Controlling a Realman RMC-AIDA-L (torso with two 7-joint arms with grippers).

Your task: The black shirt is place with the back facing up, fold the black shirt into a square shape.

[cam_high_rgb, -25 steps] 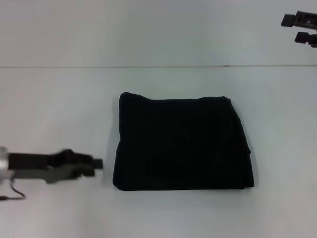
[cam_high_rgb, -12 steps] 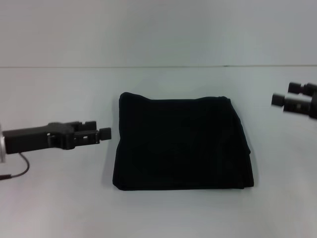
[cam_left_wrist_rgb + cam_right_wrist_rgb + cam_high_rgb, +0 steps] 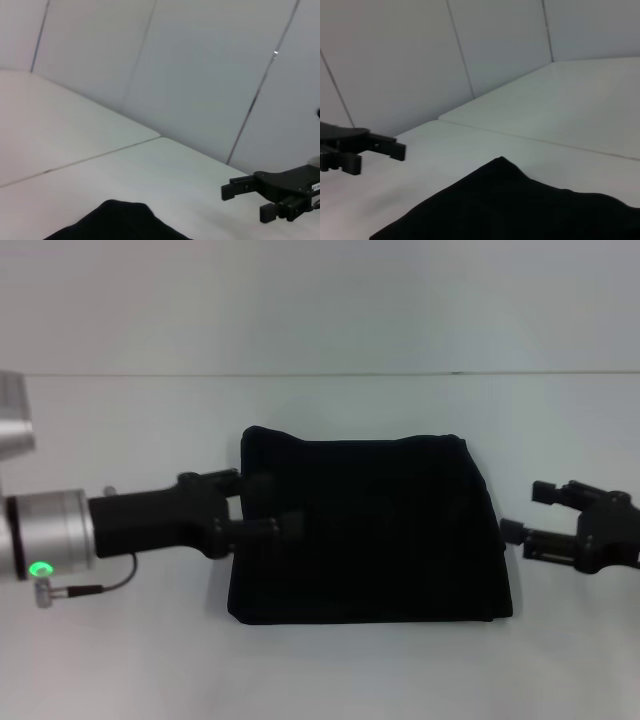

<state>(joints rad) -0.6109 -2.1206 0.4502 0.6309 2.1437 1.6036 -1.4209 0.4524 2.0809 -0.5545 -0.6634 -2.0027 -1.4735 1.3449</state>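
The black shirt (image 3: 365, 530) lies folded into a compact, roughly square bundle at the middle of the white table (image 3: 120, 660), plain fabric uppermost, no lettering showing. The left gripper (image 3: 268, 502) reaches in from the table's left edge, its fingers spread apart over the shirt's left border; whether they touch the cloth cannot be told. The right gripper (image 3: 528, 512) hovers at the opposite side, just beside the shirt's right border, fingers parted and gripping nothing. In the left wrist view a corner of the shirt (image 3: 120, 222) shows with the right gripper (image 3: 245, 200) beyond it; the right wrist view shows the shirt (image 3: 520, 210) and the left gripper (image 3: 375, 152) farther off.
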